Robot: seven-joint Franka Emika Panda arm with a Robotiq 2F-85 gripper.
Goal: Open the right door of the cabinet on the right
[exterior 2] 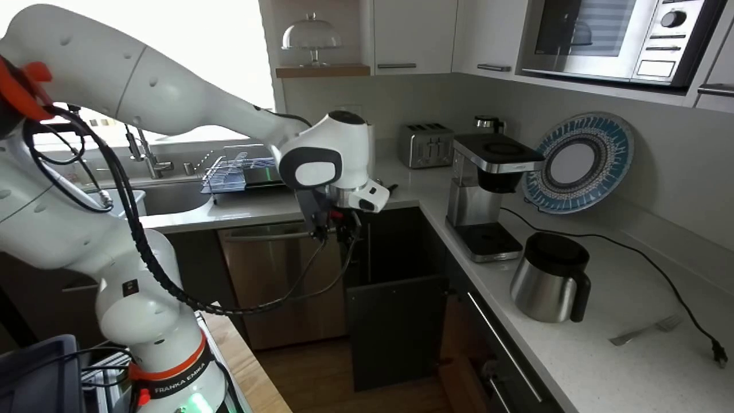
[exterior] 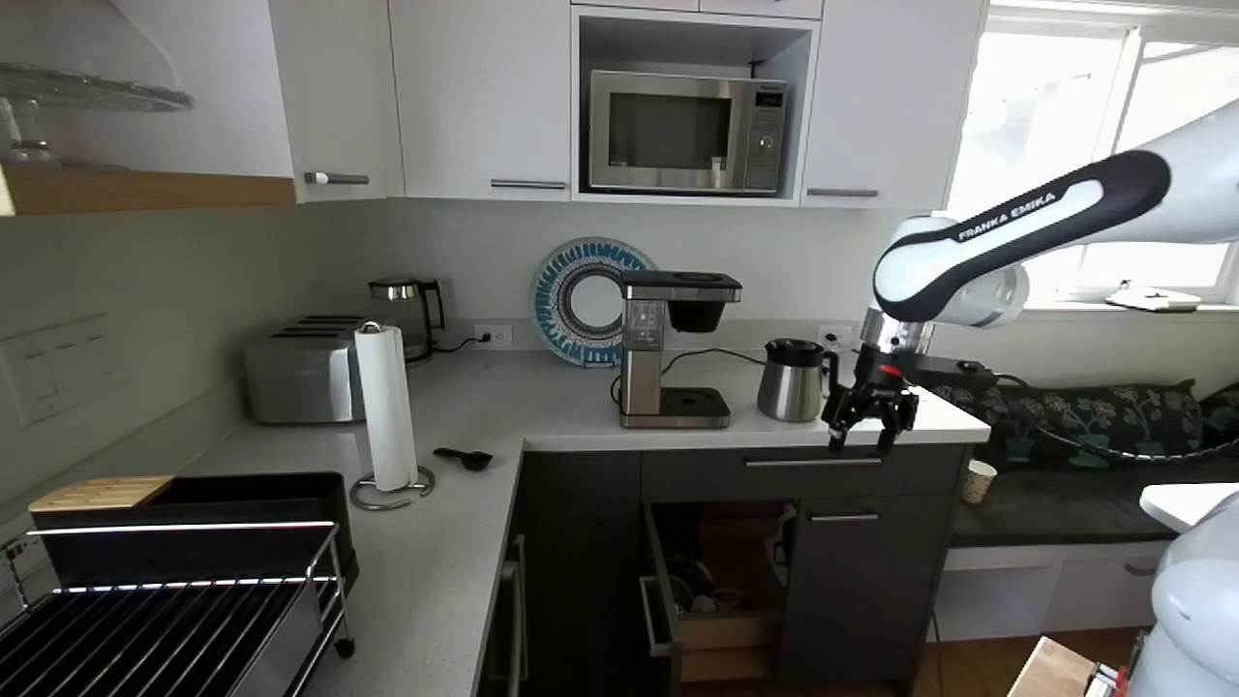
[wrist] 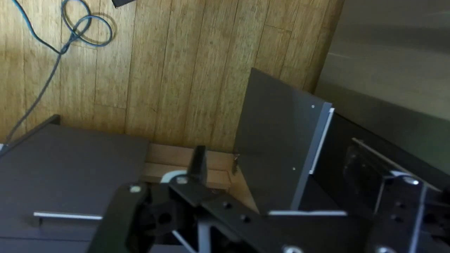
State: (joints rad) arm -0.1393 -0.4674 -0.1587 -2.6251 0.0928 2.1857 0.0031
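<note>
2 fingers hang spread, higher than your right door, which sits shut below the drawer handle. Drop them too close in and you could hook that bar instead (the door handle lies lower), dragging out the drawer and leaving the door closed.

R door: tall, flat, matte charcoal panel w/ horiz. metal handle near top; upright, closed, flush w/ front of cab. The cab: dk charcoal base unit, flat fronts, low, far, right of ctr in an exterior view; left part open, brown wood int. showing.
</note>
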